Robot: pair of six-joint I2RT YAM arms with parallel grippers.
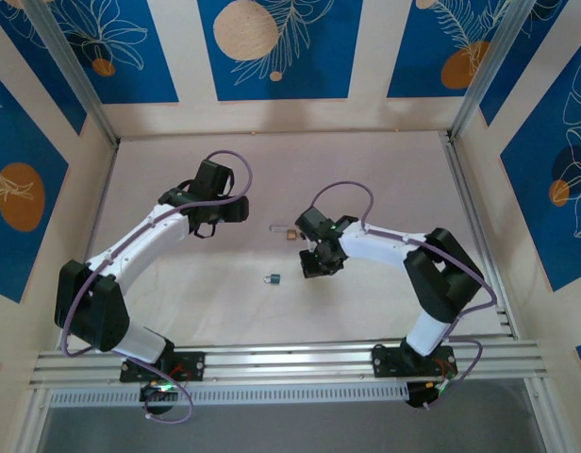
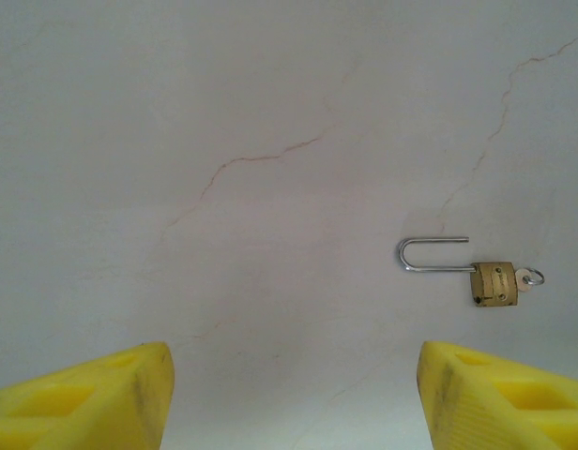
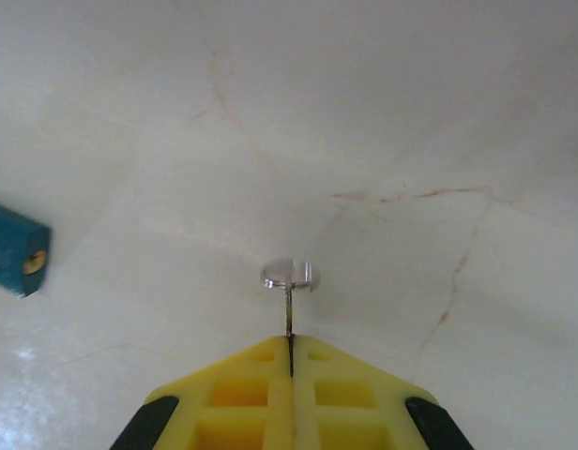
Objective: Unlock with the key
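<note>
Right claw (image 3: 290,345) tight on key (image 3: 288,309)

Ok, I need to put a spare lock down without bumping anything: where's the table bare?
Bare: the far strip between the brass padlock and the back wall, and the right side beyond the right arm. Crowded: the middle, where the padlock, the small blue item and the right gripper, pinching a thin metal piece, sit close.

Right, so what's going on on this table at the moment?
The right gripper is shut on a thin silver metal piece topped by a small ring, probably a key edge-on. The left gripper hangs open above the white table. A small brass padlock lies there, its silver shackle swung open, a small blue block nearby.
</note>
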